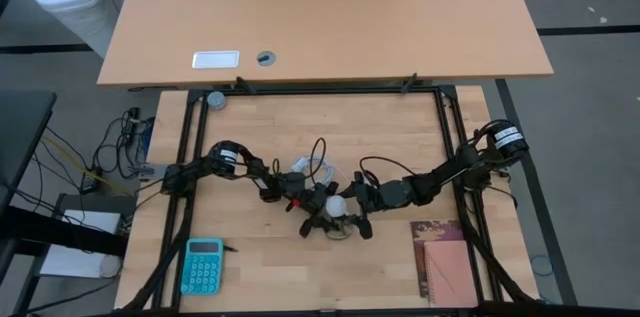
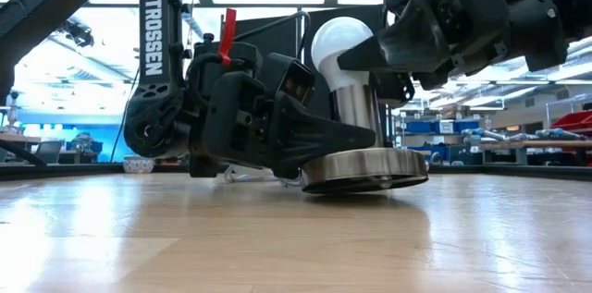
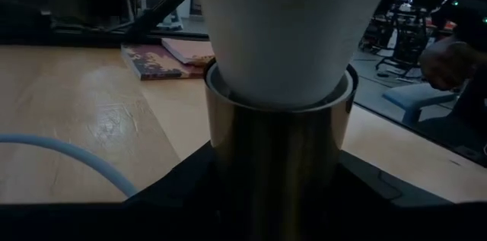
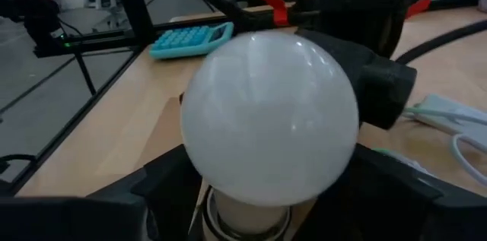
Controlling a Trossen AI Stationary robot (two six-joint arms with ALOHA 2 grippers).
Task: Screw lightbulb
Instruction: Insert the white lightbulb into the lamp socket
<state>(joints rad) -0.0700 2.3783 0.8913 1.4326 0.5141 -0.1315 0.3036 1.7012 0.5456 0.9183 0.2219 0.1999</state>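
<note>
The white lightbulb [image 2: 340, 45] leans with its neck in the silvery socket's cylinder [image 2: 357, 117], whose round base disc [image 2: 365, 171] is tipped, not flat on the wooden table. My left gripper [image 1: 315, 212] comes in low from the table's left and is shut on the socket cylinder [image 3: 278, 157]. My right gripper [image 1: 355, 212] comes from the right, higher up, slanting slightly down, with its fingers on either side of the bulb's globe [image 4: 270, 115]. My left gripper pinches the socket's cylinder [image 2: 344, 131] between its two fingers [image 2: 319, 136], just above the base disc. The fingers reach in level from the table's left. The socket is held tilted with its disc not flat on the table. My right gripper has the bulb's globe [image 4: 228, 172] between its two fingers [image 4: 163, 188], low on the round part. The fingers come from the table's right, tipped slightly down. The bulb leans with the socket.
A teal calculator [image 1: 203, 264] lies near the front left. A reddish book [image 1: 442, 257] lies at the front right. A coiled white cable [image 1: 310, 169] lies just behind the socket. Black frame rails [image 1: 445, 137] edge the work area.
</note>
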